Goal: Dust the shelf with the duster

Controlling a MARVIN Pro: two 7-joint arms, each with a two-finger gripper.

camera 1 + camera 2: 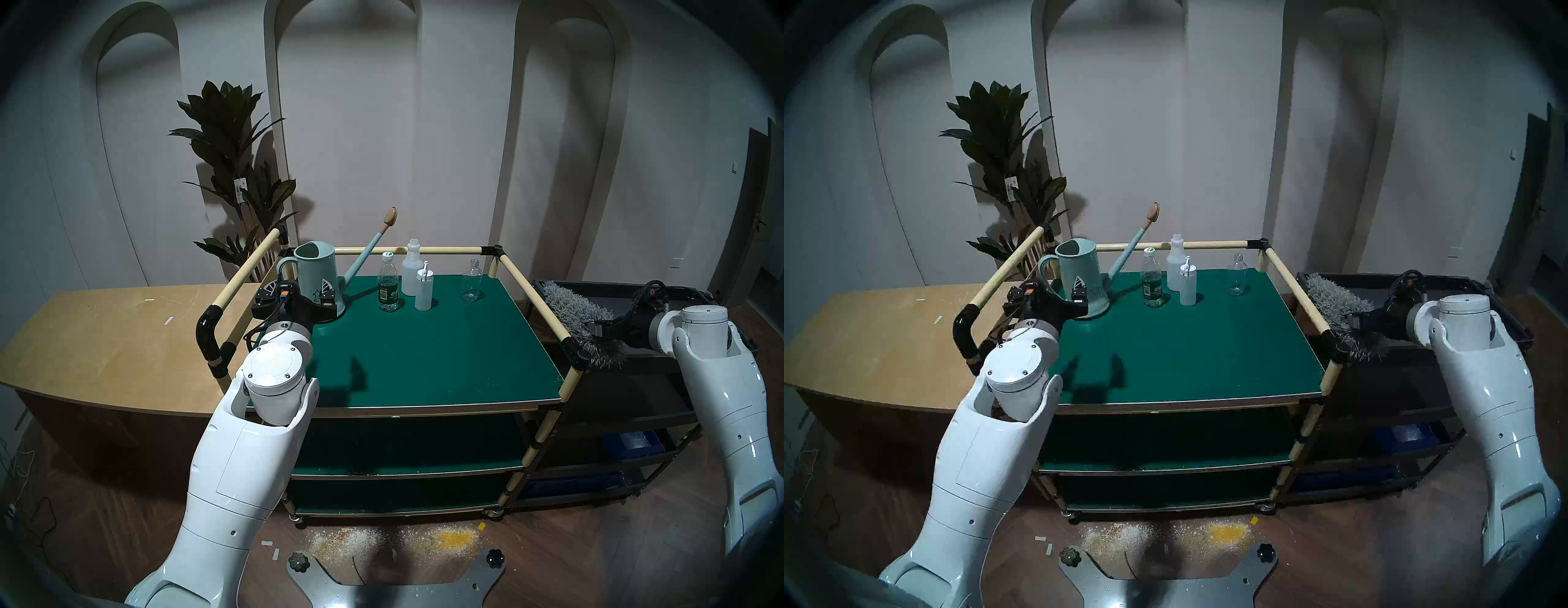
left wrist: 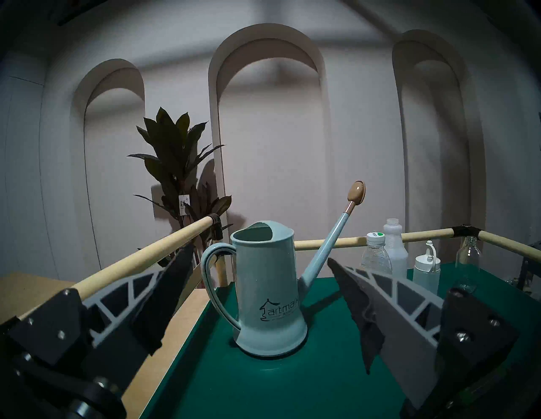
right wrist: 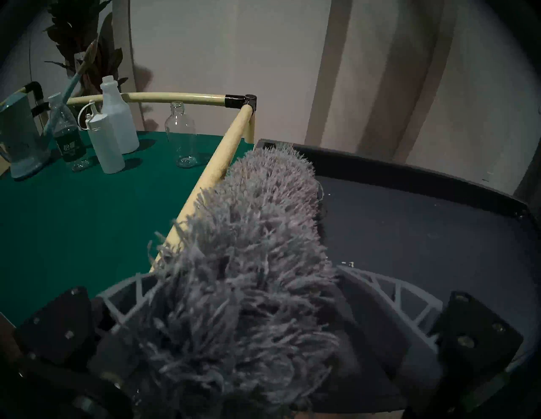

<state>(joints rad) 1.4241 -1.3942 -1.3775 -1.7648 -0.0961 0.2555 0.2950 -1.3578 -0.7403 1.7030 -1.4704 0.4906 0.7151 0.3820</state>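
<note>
Far left, my left gripper (image 1: 297, 297): jaws spread wide and holding nothing, level with the watering can (image 1: 316, 271), which stands just ahead of them.
Watering can: pale blue, smooth and stiff, with a loop handle and a long thin spout; it stands on the back left corner of the shelf (image 1: 424, 348).
Shelf: flat dark-green board with a pale edge, matte and bare across the front, fenced by cream tube rails (image 1: 539, 297).
Bottles: a clear water bottle (image 1: 388, 282), two white plastic ones (image 1: 411, 271) and an empty glass bottle (image 1: 471, 282) stand upright along the back. I judge them light and easy to topple.
Duster (image 1: 572, 314): long, shaggy, grey. It lies outside the shelf on the black cart's top tray (image 3: 424, 240), its fluff against the right rail.
Handling, my guess: very light and soft; the fluff would squash and slip in a pinch, so I would close firmly on the shaggy near end.
Right gripper (image 3: 238, 275): fingers wide apart either side of the duster's near end, not pinching it.
</note>
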